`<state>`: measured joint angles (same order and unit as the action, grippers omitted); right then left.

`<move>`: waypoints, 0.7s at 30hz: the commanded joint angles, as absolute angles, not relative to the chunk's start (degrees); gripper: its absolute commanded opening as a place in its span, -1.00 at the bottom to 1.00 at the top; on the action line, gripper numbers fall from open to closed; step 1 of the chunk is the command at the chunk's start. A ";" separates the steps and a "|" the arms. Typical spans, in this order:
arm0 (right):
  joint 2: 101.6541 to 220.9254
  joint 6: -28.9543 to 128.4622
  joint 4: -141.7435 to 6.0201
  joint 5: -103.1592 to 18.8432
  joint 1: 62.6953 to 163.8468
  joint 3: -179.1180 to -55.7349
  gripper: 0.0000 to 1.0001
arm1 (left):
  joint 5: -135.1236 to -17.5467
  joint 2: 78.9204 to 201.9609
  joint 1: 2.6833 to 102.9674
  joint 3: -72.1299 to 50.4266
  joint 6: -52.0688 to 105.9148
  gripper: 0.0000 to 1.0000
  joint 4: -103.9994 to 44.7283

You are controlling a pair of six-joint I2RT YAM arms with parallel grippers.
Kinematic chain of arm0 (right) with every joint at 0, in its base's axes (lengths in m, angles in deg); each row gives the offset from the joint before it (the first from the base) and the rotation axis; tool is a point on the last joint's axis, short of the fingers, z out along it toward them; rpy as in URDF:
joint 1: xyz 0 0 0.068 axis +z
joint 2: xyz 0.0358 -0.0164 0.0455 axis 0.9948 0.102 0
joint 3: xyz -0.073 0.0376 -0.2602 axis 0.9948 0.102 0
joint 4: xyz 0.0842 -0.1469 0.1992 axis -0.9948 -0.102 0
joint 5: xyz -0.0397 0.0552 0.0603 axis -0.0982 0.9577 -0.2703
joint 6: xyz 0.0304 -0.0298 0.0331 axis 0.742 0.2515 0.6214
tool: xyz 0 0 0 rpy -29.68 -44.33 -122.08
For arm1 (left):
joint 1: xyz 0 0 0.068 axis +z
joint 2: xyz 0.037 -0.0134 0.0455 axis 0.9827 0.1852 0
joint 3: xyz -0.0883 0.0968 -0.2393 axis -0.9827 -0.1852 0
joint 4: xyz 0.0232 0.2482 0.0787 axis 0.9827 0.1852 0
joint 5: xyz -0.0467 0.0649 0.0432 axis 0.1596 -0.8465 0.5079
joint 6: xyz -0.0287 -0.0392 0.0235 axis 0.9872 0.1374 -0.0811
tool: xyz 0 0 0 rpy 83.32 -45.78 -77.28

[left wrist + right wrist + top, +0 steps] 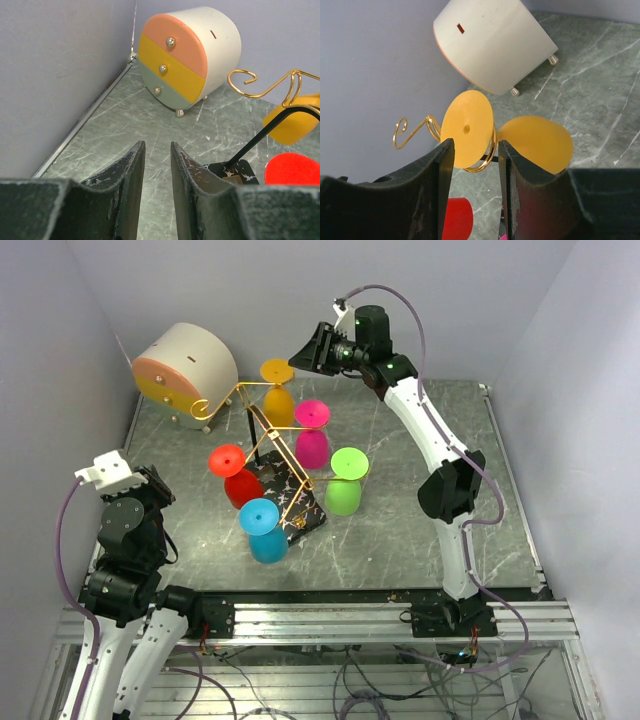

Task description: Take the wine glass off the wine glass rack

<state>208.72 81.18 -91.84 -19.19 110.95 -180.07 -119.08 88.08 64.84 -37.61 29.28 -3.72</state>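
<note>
While the right end effector (476,146) hovered with its fingers apart and nothing clamped, we saw the round foot of the yellow plastic wine glass (466,127) framed between them, though we could not tell whether they had reached it. The glass hung upside down from a far arm of the thin gold wire rack with the black veined base (298,502), near the round beige drawer drum (195,355).

We judged the main risk to be the direction of pull. The stem sat in a wire loop, so lifting the glass instead of sliding it out along the arm could drag the whole rack. A tilting rack could shake loose the red (240,485), pink (313,445), green (343,495) and blue (266,540) glasses hanging from its other arms.

A grip on the thin, smooth foot alone looked likely to slip or twist.

Nothing steadied the rack. The left end effector (157,146) sat well apart over the grey marbled desk (400,530), with a narrow gap between its fingers, holding nothing. The drum also left little room on that side.
</note>
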 commanded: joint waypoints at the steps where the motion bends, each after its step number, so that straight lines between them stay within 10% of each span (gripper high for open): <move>1: 209.66 80.66 -89.60 -18.26 111.73 -180.02 -0.20 | -118.55 88.16 64.56 -37.69 28.98 -0.24 -5.28; 21: 209.85 80.88 -88.39 -18.61 112.13 -179.08 -0.24 | -118.26 88.14 64.56 -37.72 28.97 -0.24 -5.25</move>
<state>209.29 81.22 -89.35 -18.18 111.91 -179.57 -118.88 88.08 64.84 -37.61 29.28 -3.72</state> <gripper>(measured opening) 0.384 0.381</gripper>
